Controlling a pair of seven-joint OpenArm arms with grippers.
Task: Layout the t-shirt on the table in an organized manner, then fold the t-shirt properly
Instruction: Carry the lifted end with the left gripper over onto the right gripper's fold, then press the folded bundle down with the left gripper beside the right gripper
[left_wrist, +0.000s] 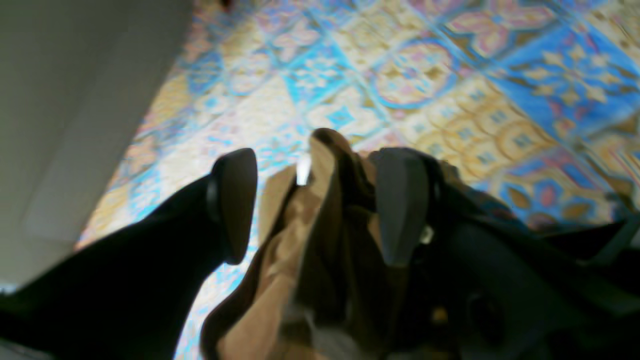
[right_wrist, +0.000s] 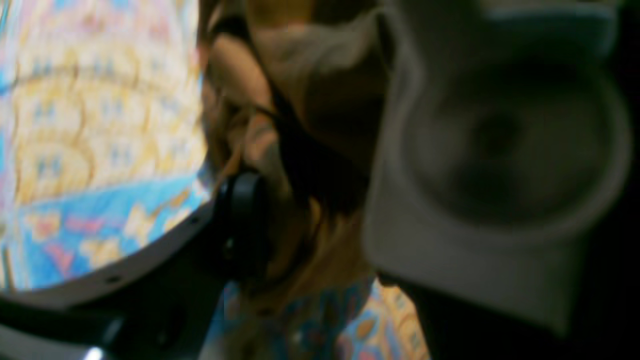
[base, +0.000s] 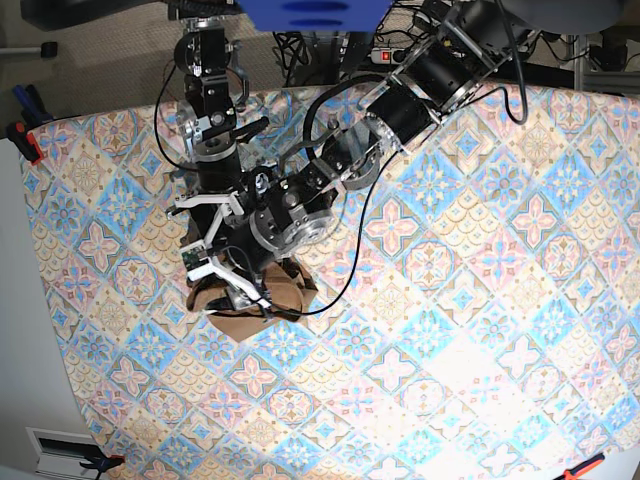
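Note:
The tan-brown t-shirt (base: 255, 315) lies bunched in a small heap on the patterned table (base: 450, 300), left of centre, under both arms. In the left wrist view my left gripper (left_wrist: 317, 205) is open. A crumpled ridge of the t-shirt (left_wrist: 300, 240) stands between its fingers, leaning on the right one, with table (left_wrist: 425, 75) showing beside the left one. The right wrist view is blurred. My right gripper (right_wrist: 310, 220) has its jaws partly open, with t-shirt (right_wrist: 320, 90) folds filling the gap. In the base view both grippers, left (base: 272, 292) and right (base: 225, 285), are held above the heap.
The table's left edge (base: 45, 300) runs close to the heap, with pale floor beyond it. Clamps (base: 22, 140) hold the cloth at the corners. Cables (base: 320, 45) and the arm bases crowd the far edge.

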